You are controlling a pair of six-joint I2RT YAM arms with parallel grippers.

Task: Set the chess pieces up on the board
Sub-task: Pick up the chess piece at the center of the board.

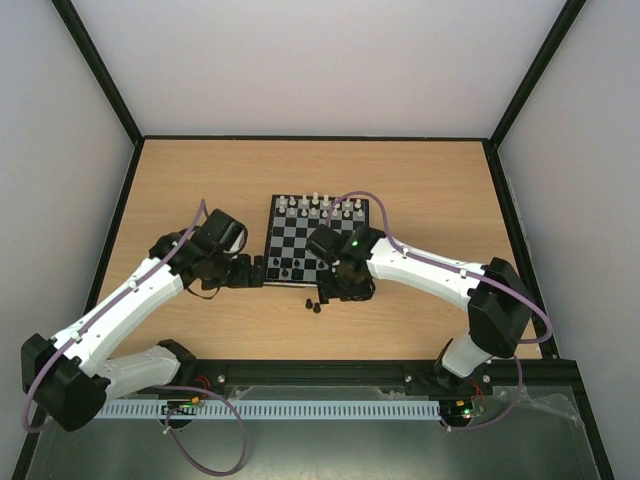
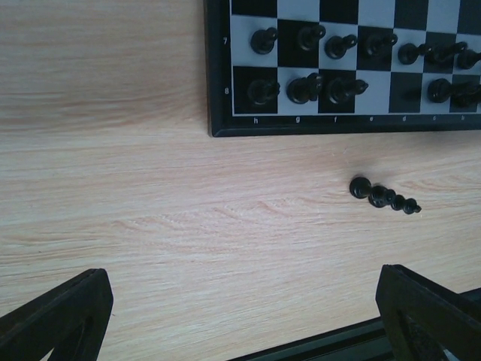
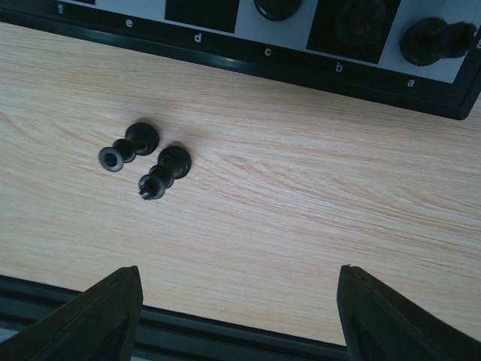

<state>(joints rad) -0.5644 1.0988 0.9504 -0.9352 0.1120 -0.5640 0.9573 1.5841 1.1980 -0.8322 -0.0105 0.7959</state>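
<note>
The board (image 1: 352, 252) lies flat mid-table, with white chess pieces (image 1: 316, 203) on its far rows and black ones (image 1: 290, 264) on its near rows. Two loose black pieces (image 1: 312, 303) stand upright on the wood just off the near edge. The right wrist view shows them as one piece (image 3: 129, 145) and another (image 3: 165, 171), left of and beyond my right gripper (image 3: 237, 320), which is open and empty. My left gripper (image 2: 244, 320) hovers open over bare wood near the board's corner (image 2: 218, 128). The same loose pieces (image 2: 383, 197) stand ahead to its right.
A black rail (image 1: 400, 370) runs along the table's near edge, well behind both grippers (image 3: 225, 331). Black-framed white walls enclose the table. Both arms lean in over the board's near side, the left gripper (image 1: 255, 272) at its left corner and the right gripper (image 1: 342, 288) at its near edge.
</note>
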